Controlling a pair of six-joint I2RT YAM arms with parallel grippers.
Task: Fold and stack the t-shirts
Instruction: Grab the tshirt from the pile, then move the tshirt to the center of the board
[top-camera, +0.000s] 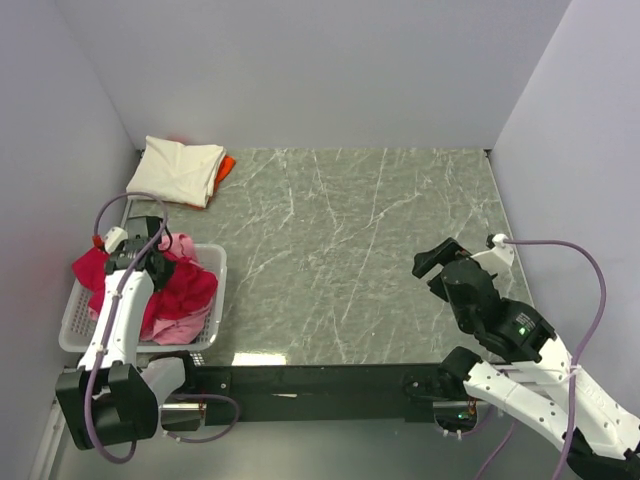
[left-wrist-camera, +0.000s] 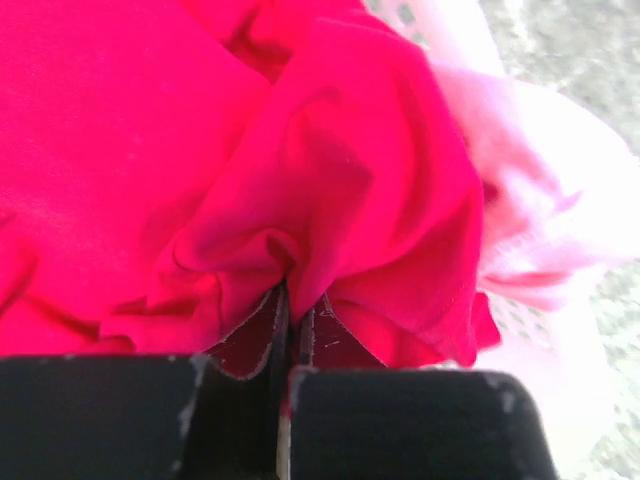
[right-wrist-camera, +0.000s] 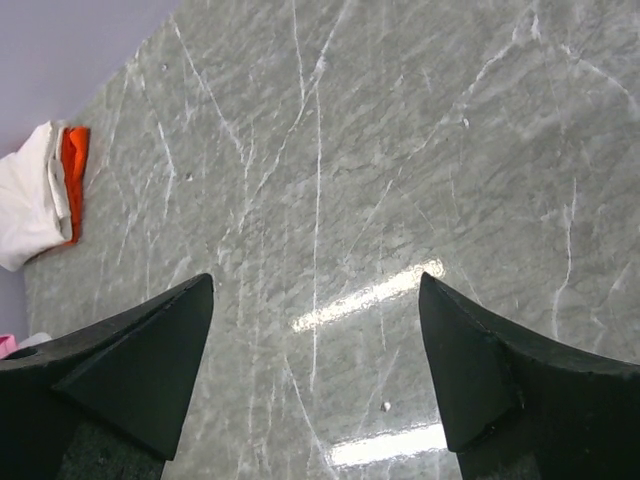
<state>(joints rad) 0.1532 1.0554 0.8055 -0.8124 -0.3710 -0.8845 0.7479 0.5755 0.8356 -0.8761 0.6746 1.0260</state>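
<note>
A crumpled crimson red t-shirt (top-camera: 180, 285) lies in the white lattice basket (top-camera: 215, 262) at the left, over light pink t-shirts (top-camera: 183, 328). My left gripper (top-camera: 150, 262) is down in the basket, shut on a pinch of the red t-shirt (left-wrist-camera: 330, 190); a pink t-shirt (left-wrist-camera: 540, 180) shows at the right of the left wrist view. A folded cream-white t-shirt (top-camera: 177, 169) lies on a folded orange t-shirt (top-camera: 226, 165) at the back left; both show in the right wrist view (right-wrist-camera: 30, 195). My right gripper (top-camera: 432, 262) is open and empty above the table (right-wrist-camera: 316, 288).
The grey marble table (top-camera: 360, 250) is walled at the left, back and right. The basket stands at the table's front left corner. The folded stack sits in the back left corner.
</note>
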